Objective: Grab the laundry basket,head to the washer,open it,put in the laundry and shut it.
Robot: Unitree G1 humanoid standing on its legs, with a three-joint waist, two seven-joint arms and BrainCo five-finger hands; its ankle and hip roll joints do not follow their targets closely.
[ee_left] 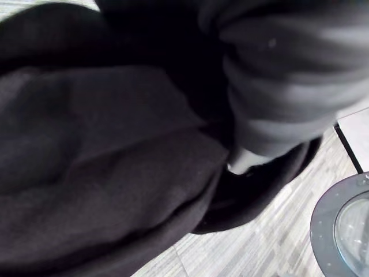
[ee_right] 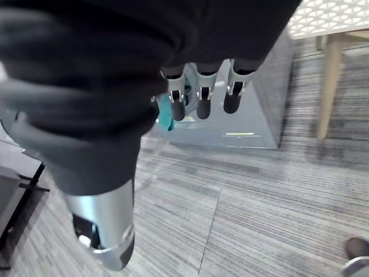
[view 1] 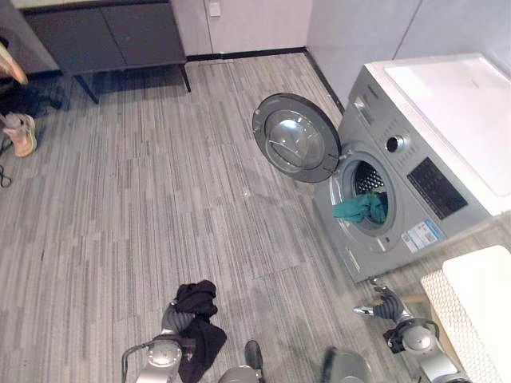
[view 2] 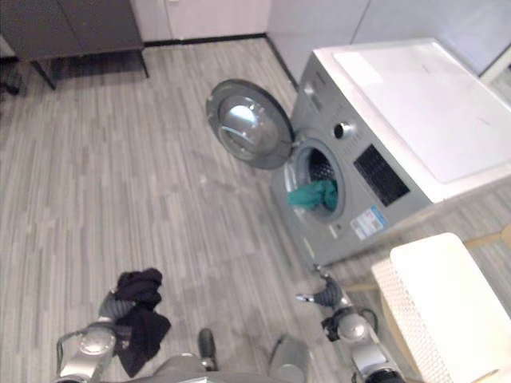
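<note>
A black garment [view 1: 198, 319] hangs from my left hand [view 1: 177, 319], low over the floor at the front left; up close the dark cloth [ee_left: 104, 161] wraps round the hand [ee_left: 288, 86]. The silver washer [view 1: 415, 159] stands at the right with its round door [view 1: 297, 137] swung wide open. A teal cloth [view 1: 361, 207] drapes over the lip of the drum opening. My right hand [view 1: 385, 306] hovers just in front of the washer's lower corner, its fingers [ee_right: 202, 98] straight and empty. The white laundry basket [view 1: 479, 303] sits to the right of that hand.
A dark cabinet [view 1: 104, 36] on legs stands against the back wall at the left. A tan shoe [view 1: 20, 132] lies at the far left edge. The basket rests on a stand with a wooden leg [ee_right: 328, 86]. Open striped floor lies between me and the washer door.
</note>
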